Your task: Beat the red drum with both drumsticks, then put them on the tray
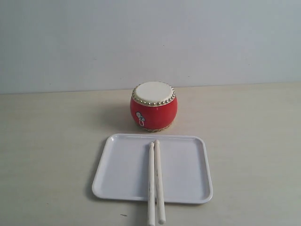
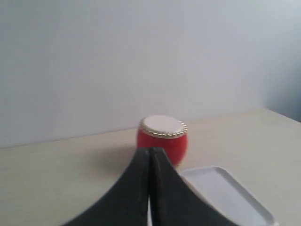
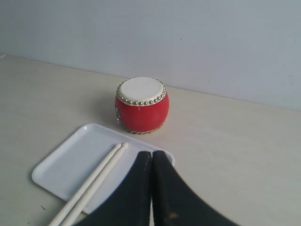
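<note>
The red drum [image 1: 154, 107] stands upright on the table behind the white tray [image 1: 117, 174], also visible as the drum [image 2: 162, 139] and the drum [image 3: 141, 104]. Both drumsticks [image 1: 155, 181] lie side by side across the tray's middle, tips toward the drum, handles overhanging the near rim; the right wrist view shows the drumsticks [image 3: 94, 181] on the tray [image 3: 66, 165]. Neither arm appears in the exterior view. My left gripper [image 2: 149, 151] is shut and empty, short of the drum, beside the tray [image 2: 225, 193]. My right gripper [image 3: 151, 154] is shut and empty, held high, short of the tray.
A pale wooden table [image 1: 254, 141] spreads around the tray and drum. A plain light wall [image 1: 150, 42] closes off the back.
</note>
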`<state>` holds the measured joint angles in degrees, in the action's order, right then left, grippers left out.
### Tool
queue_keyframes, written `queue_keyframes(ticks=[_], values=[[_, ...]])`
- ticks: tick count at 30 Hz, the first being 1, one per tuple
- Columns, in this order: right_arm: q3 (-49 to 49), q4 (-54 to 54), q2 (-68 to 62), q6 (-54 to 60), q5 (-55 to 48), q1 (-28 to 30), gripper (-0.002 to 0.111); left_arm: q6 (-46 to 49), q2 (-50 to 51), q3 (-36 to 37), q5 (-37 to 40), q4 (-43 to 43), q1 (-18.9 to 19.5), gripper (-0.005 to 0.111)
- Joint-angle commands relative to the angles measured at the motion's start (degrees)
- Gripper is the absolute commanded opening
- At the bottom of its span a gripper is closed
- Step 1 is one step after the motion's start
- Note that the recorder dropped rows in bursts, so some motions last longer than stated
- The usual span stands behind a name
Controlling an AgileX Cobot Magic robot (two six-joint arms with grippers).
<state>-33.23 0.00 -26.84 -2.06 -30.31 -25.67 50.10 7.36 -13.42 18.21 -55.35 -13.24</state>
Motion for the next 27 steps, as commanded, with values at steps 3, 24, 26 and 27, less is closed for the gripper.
queue_keyframes(ticks=[3, 24, 26, 27], values=[[0.29, 0.0, 0.24, 0.41, 0.27, 0.1, 0.0, 0.44, -7.36, 12.28, -13.22, -1.27, 0.78, 0.0], [0.29, 0.0, 0.24, 0.41, 0.27, 0.1, 0.0, -56.6, -7.36, 13.42, -10.46, 60.78, 0.78, 0.0], [0.29, 0.0, 0.24, 0.41, 0.27, 0.1, 0.0, -58.37, -7.36, 13.42, -10.2, 60.67, 2.87, 0.0], [0.29, 0.0, 0.24, 0.41, 0.27, 0.1, 0.0, -59.82, -7.36, 13.42, -10.2, 60.54, 4.6, 0.0]])
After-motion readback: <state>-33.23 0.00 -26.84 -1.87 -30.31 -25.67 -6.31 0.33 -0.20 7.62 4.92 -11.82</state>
